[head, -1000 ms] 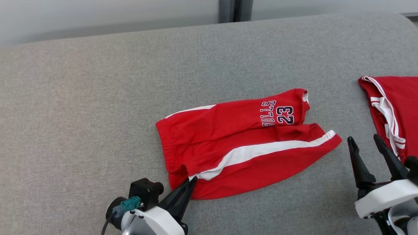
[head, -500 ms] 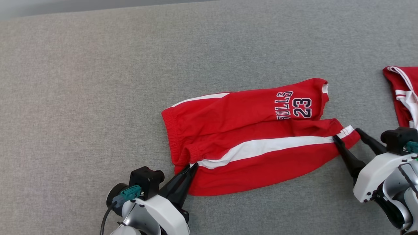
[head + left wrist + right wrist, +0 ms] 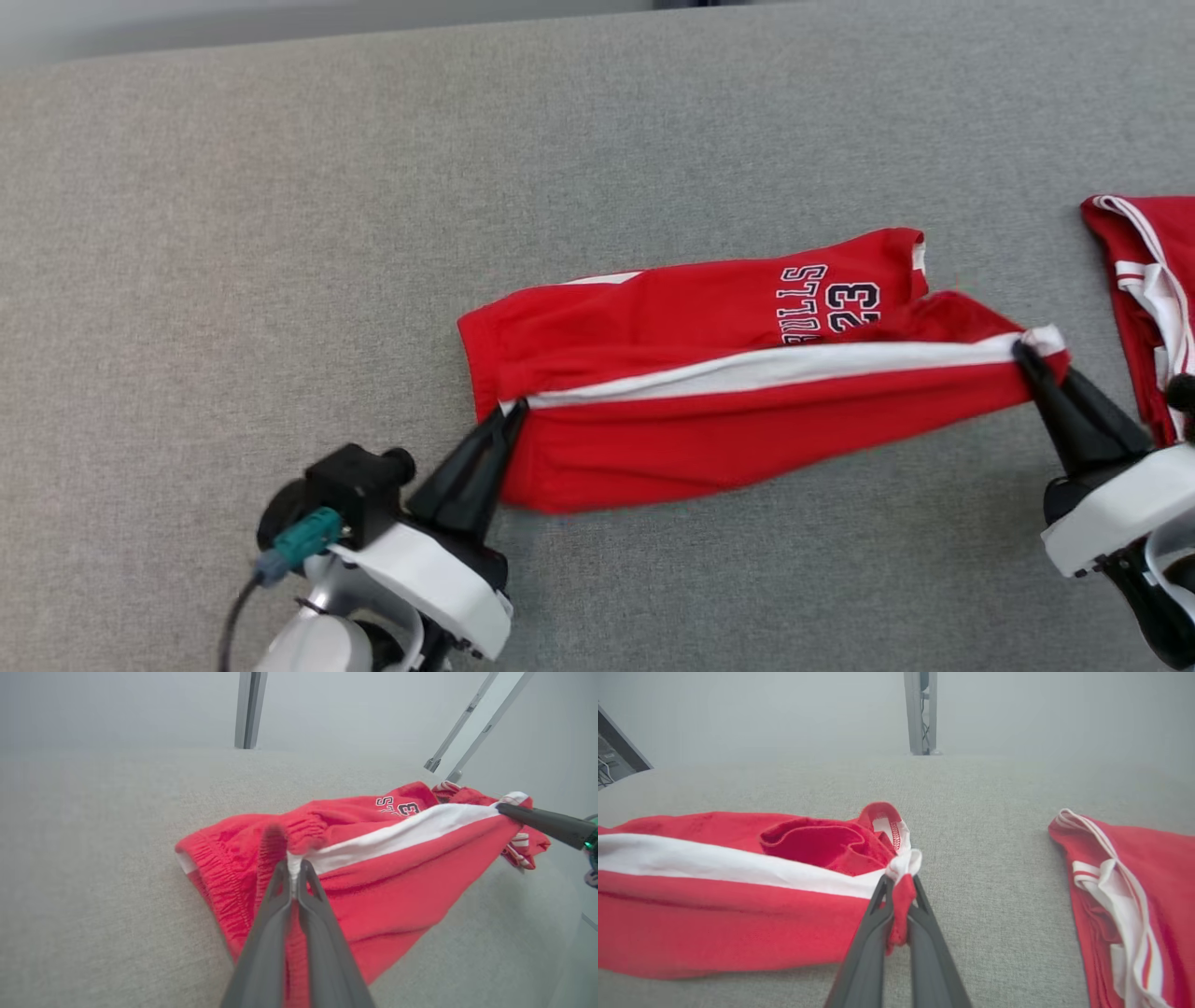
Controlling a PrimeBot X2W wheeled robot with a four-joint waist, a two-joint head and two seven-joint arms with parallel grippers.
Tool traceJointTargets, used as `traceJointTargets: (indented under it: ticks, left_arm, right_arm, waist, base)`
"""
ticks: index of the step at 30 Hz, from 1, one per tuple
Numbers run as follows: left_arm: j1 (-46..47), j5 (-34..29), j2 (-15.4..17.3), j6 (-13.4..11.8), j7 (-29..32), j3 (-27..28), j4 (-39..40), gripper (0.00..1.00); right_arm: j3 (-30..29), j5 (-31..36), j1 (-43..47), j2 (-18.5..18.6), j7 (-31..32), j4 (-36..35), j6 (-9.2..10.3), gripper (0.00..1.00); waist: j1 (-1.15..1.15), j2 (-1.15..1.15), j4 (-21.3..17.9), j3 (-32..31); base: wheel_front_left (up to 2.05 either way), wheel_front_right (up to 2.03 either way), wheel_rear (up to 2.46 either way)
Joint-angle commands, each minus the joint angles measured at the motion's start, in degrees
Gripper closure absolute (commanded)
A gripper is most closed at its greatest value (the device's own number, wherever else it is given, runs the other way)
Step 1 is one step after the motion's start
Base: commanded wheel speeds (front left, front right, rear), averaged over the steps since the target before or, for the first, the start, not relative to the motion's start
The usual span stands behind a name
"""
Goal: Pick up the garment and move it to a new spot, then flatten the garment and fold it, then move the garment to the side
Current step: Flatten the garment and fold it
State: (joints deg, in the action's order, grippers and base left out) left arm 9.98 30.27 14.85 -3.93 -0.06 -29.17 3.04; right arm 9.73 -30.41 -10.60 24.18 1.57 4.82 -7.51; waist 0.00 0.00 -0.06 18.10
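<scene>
Red shorts (image 3: 709, 448) printed BULLS 23, left claw (image 3: 515, 411) pinching waist end, right claw (image 3: 1023, 352) pinching leg end

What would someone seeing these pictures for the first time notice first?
The red shorts with a white side stripe and the number 23 stand out, stretched across the middle of the grey padded surface. The left gripper is shut on the waistband end and the right gripper on the leg hem, holding the striped side taut between them. A second red garment with white trim lies at the right edge.
</scene>
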Motion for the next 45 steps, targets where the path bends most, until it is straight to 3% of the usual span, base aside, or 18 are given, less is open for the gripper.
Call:
traceJointTargets:
  ticks: [1,7,18,37,45]
  left_arm:
    - [1.21,-0.24,0.60,-0.43,-0.38,0.84,1.08,1.00]
    - [4.75,-1.02,2.86,-1.32,-0.57,4.16,8.20,1.00]
    - [13.42,-3.52,4.43,-2.65,0.92,7.24,15.70,1.00]
    - [11.03,-3.27,4.15,-3.53,-1.21,6.92,14.05,1.00]
    - [5.17,-4.09,3.15,-4.63,-4.09,4.72,8.50,1.00]
  right_arm:
    - [-1.25,-0.74,0.55,-0.57,-0.91,-1.38,0.04,1.00]
    - [-5.64,-3.37,0.02,-4.84,-2.64,-9.14,0.03,1.00]
    - [-6.41,-2.46,-8.80,-7.24,-4.90,-14.30,0.02,1.00]
    - [-7.04,0.32,-8.95,-9.25,-8.86,-9.83,0.03,1.00]
    - [-3.71,0.53,-5.10,-10.39,-12.51,-2.08,0.03,1.00]
  waist:
    - [0.00,0.00,-0.39,-0.65]
    - [0.00,0.00,-1.10,-2.87]
    - [0.00,0.00,-1.78,-5.73]
    - [0.00,0.00,-1.77,-6.09]
    - [0.00,0.00,-2.25,-5.04]
  base:
    - [0.00,0.00,0.00]
    - [0.00,0.00,0.00]
    - [0.00,0.00,0.00]
    - [0.00,0.00,0.00]
    - [0.00,0.00,0.00]
